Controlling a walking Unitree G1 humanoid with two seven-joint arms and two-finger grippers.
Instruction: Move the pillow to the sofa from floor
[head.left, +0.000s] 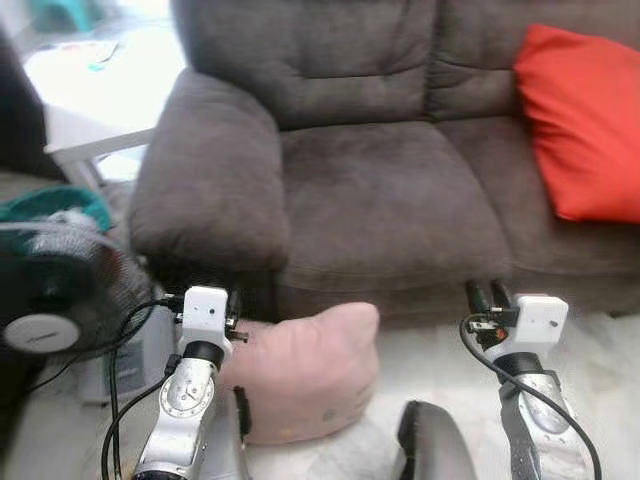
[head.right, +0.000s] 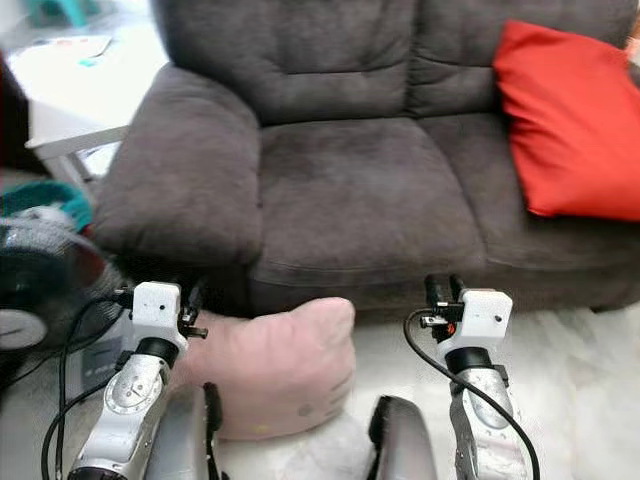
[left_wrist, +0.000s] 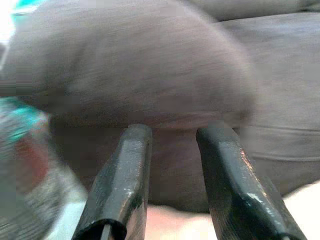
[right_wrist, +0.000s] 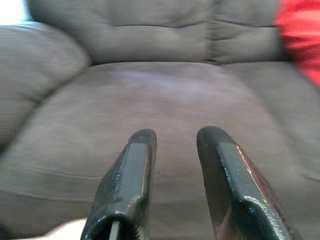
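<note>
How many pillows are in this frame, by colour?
Pink pillow, on the floor against the sofa front: 1
Red pillow, on the sofa seat: 1
Total: 2

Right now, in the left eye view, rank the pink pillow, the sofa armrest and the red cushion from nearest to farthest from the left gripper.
From the left gripper:
1. pink pillow, on the floor right beside it.
2. sofa armrest, just above.
3. red cushion, far across on the sofa's right seat.
</note>
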